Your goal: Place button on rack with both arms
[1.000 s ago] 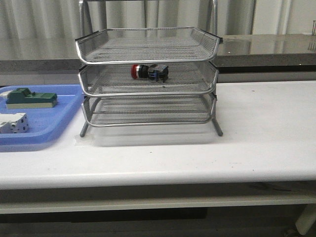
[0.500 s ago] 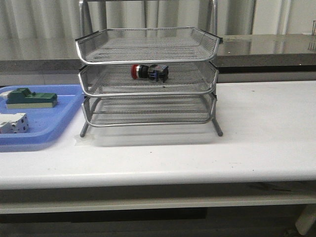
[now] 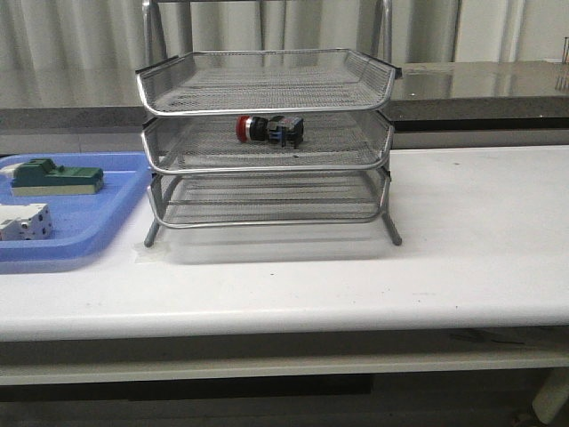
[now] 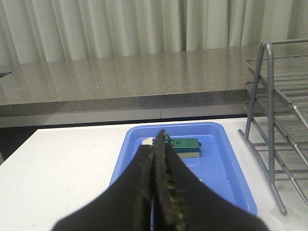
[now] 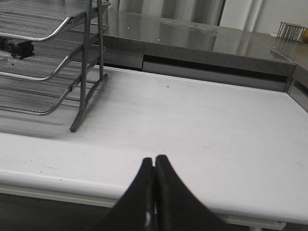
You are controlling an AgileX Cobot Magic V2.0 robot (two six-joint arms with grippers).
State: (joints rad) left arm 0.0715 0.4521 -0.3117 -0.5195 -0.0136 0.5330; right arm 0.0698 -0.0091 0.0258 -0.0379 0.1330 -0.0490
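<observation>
The button [image 3: 268, 130], with red head, black body and blue rear block, lies on its side in the middle tray of the silver wire-mesh rack [image 3: 267, 147] on the white table. A dark end of it shows in the right wrist view [image 5: 15, 47]. No arm shows in the front view. My left gripper [image 4: 156, 144] is shut and empty, held back from the rack [image 4: 272, 130] and over the near end of the blue tray. My right gripper [image 5: 154, 163] is shut and empty above the table's front edge, to the right of the rack [image 5: 72, 57].
A flat blue plastic tray [image 3: 98, 222] lies left of the rack and holds a green block [image 3: 53, 176] and a white block [image 3: 25, 222]. The green block also shows in the left wrist view [image 4: 185, 147]. A grey counter [image 3: 480, 84] runs behind the table.
</observation>
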